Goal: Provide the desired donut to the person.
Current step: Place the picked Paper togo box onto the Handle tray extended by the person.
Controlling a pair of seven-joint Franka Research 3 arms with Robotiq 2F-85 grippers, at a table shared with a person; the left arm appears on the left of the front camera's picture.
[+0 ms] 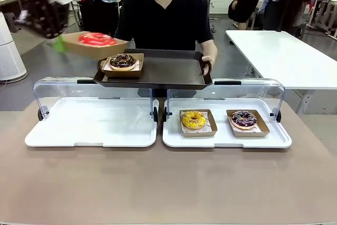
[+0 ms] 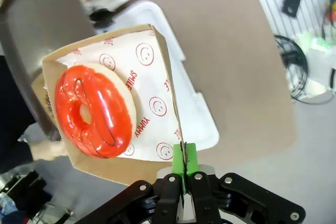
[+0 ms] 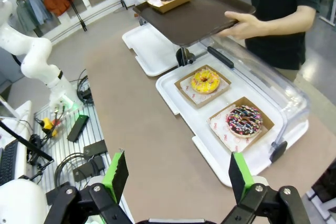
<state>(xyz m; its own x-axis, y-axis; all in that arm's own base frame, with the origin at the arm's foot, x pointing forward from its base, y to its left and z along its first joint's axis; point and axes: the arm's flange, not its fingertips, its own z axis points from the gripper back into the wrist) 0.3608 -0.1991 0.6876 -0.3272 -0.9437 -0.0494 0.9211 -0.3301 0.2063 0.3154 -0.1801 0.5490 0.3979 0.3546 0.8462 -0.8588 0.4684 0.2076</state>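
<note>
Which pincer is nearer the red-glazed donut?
Left. The left pincer is shut on the rim of the red-glazed donut's paper tray; the right pincer hangs open far across the table.

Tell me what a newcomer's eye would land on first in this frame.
The red-glazed donut in its cardboard tray, pinched at the rim by the shut left end effector, hangs in the air at the far left beside the person's dark brown tray. That tray already carries a chocolate donut. A yellow donut and a dark sprinkled donut sit in the right white display tray.
</note>
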